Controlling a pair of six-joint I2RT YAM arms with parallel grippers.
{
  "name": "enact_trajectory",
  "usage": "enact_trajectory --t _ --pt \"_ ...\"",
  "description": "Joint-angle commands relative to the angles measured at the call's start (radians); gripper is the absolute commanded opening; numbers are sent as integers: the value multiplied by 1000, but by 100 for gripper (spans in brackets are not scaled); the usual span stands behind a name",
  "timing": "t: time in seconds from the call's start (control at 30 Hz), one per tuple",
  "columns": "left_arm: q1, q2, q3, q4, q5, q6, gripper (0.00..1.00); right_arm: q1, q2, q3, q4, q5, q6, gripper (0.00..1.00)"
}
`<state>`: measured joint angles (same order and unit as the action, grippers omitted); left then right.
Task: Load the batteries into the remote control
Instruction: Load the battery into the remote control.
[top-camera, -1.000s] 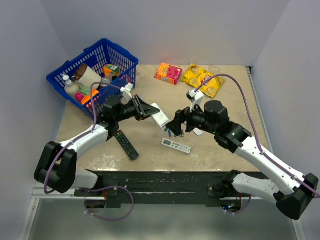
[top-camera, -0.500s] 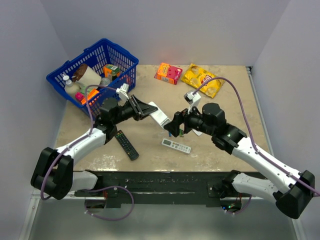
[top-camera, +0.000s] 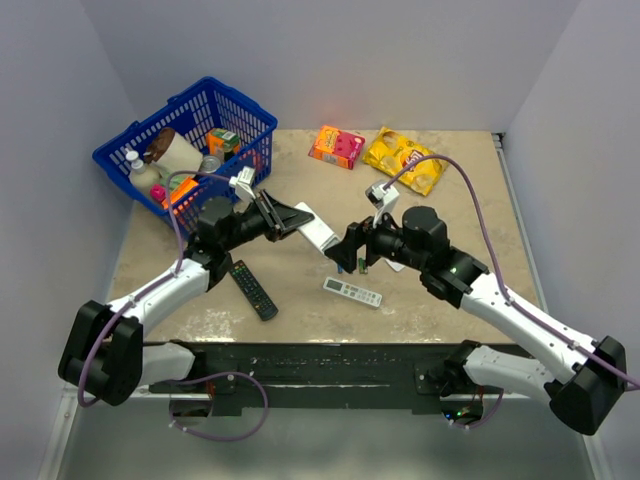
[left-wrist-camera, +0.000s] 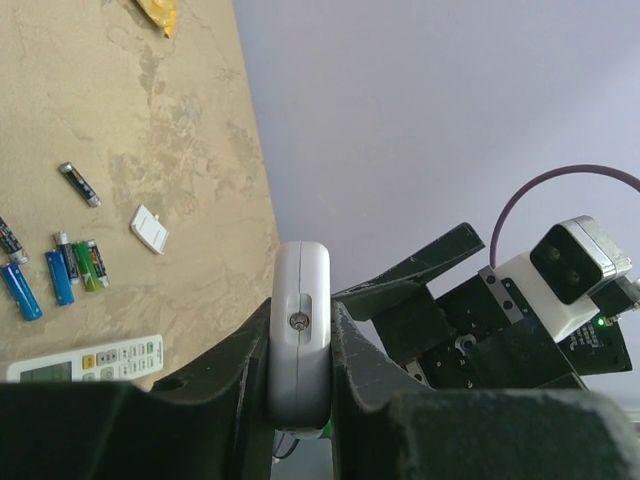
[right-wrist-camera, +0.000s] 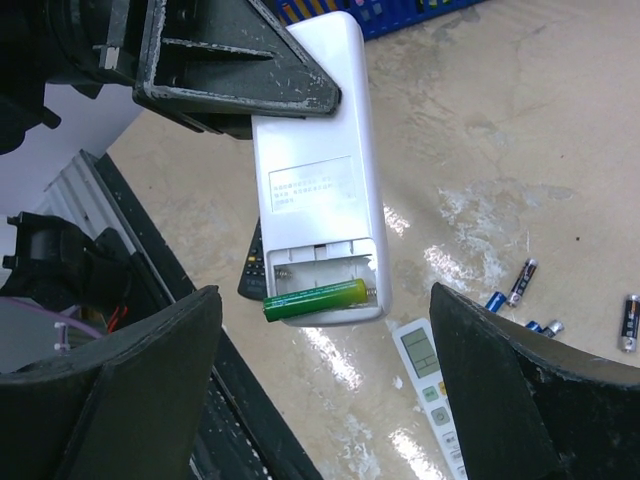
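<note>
My left gripper (top-camera: 292, 220) is shut on the short white remote control (top-camera: 318, 232) and holds it off the table. The left wrist view shows the remote edge-on (left-wrist-camera: 300, 330) between the fingers. In the right wrist view its plain back (right-wrist-camera: 315, 170) faces me with the battery bay open. A green battery (right-wrist-camera: 315, 299) lies slanted in the bay, its left end sticking out past the edge. My right gripper (right-wrist-camera: 325, 335) is open and empty just in front of it. Loose blue, green and dark batteries (left-wrist-camera: 60, 277) lie on the table.
A slim white remote (top-camera: 352, 292) and a long black remote (top-camera: 253, 289) lie near the front. A small white battery cover (left-wrist-camera: 150, 229) lies by the loose cells. A blue basket (top-camera: 185, 140) of groceries stands back left. An orange box (top-camera: 336, 146) and a yellow bag (top-camera: 405, 158) lie at the back.
The left gripper has lifted the white remote a little up and back. The right gripper has shifted slightly left, staying close to the remote's open end.
</note>
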<state>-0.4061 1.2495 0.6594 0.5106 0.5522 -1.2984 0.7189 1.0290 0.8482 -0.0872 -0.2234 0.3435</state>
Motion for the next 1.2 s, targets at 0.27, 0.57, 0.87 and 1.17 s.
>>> enact_trajectory --t 0.27,0.57,0.87,1.17 --pt "7 -45 2 51 -6 -18 0 -1 23 -31 70 -13 -5 86" --pt "7 -45 -3 65 0 -32 0 -1 17 -49 83 -14 -6 84" --pt "7 -44 -1 63 0 -32 0 1 6 -14 84 -60 9 93" --pt "7 -44 0 62 3 -32 0 -1 -15 3 107 12 58 93"
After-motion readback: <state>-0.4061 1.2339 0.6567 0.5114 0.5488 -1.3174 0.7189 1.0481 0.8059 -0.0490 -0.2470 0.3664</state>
